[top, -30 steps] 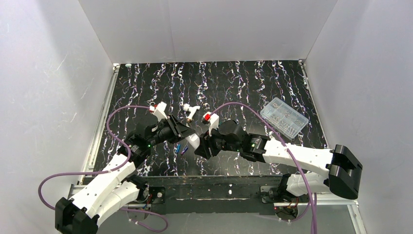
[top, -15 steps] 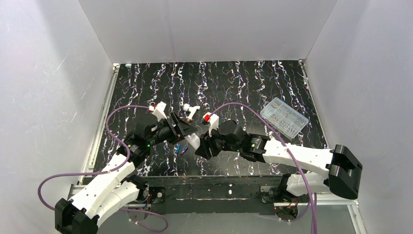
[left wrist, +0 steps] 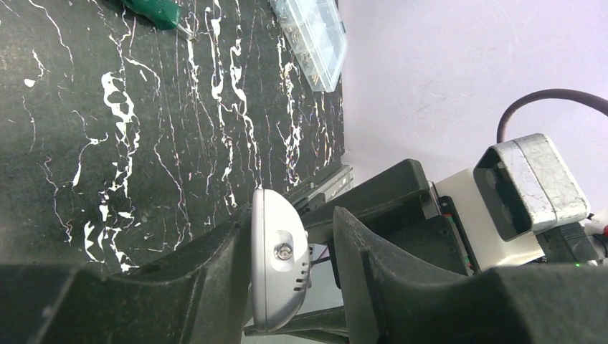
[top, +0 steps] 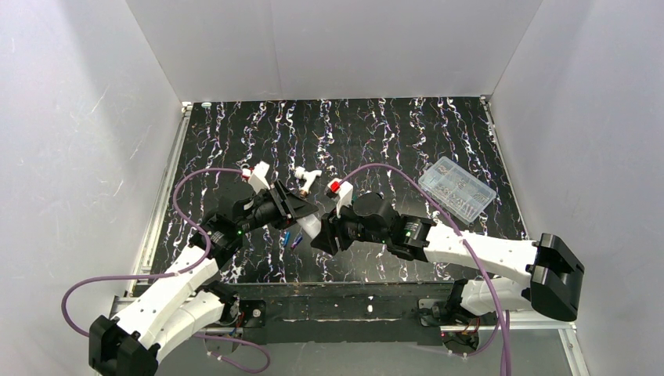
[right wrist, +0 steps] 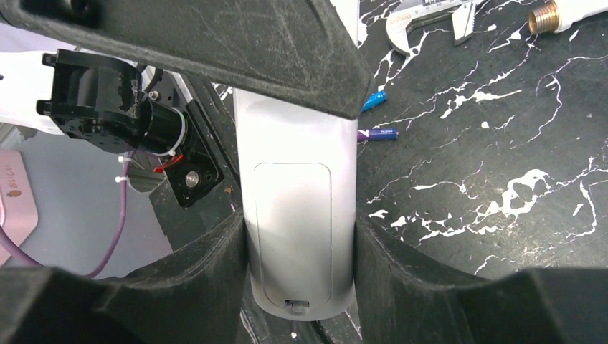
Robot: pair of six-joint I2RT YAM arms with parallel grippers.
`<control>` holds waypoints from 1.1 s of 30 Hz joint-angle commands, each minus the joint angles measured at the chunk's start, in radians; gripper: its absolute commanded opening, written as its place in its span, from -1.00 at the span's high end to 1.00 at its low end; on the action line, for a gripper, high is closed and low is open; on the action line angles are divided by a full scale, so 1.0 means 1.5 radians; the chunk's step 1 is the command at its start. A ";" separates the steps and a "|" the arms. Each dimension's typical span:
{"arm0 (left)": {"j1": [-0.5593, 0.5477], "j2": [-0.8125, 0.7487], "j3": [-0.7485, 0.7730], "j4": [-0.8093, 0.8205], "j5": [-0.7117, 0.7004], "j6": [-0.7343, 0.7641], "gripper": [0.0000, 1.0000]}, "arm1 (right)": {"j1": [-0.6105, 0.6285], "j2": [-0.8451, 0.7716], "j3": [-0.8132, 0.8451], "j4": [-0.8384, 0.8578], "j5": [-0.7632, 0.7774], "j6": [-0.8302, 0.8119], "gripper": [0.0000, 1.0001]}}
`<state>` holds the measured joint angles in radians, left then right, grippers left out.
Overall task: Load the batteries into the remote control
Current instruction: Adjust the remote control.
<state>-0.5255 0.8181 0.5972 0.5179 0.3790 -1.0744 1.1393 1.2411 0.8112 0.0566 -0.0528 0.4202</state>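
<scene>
White remote control (right wrist: 300, 179) betw. R gripper (right wrist: 300, 236) fingers, 2 batteries (right wrist: 380, 133) nearby.

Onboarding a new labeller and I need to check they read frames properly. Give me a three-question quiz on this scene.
1. True or false: both batteries are already inside the remote.
2. What is the right gripper clamped on? A) remote B) screwdriver C) clear box
3. Fill in: the remote's battery cover is ____ (on/off).
Key: 1 false, they lie on the table; 2 A; 3 on.
</scene>
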 commanded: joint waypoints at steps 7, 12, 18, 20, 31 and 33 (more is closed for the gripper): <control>0.000 -0.002 -0.001 0.029 0.041 0.002 0.33 | 0.003 -0.022 0.001 0.062 0.032 0.022 0.97; 0.000 -0.003 0.000 0.029 0.040 0.003 0.34 | 0.003 -0.026 -0.003 0.057 0.053 0.024 0.97; 0.000 -0.001 0.004 0.028 0.042 0.005 0.11 | 0.003 -0.029 -0.007 0.051 0.063 0.028 0.97; 0.000 -0.001 0.005 0.026 0.042 0.006 0.03 | 0.003 -0.029 -0.008 0.049 0.068 0.029 0.97; 0.000 -0.002 -0.001 0.026 0.039 0.005 0.53 | 0.003 -0.029 -0.007 0.050 0.059 0.027 0.97; 0.000 -0.002 -0.001 0.024 0.039 0.005 0.59 | 0.003 -0.029 -0.006 0.049 0.059 0.023 0.97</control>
<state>-0.5255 0.8238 0.5964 0.5205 0.4038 -1.0664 1.1412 1.2240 0.8021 0.0784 0.0296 0.4564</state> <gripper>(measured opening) 0.255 0.569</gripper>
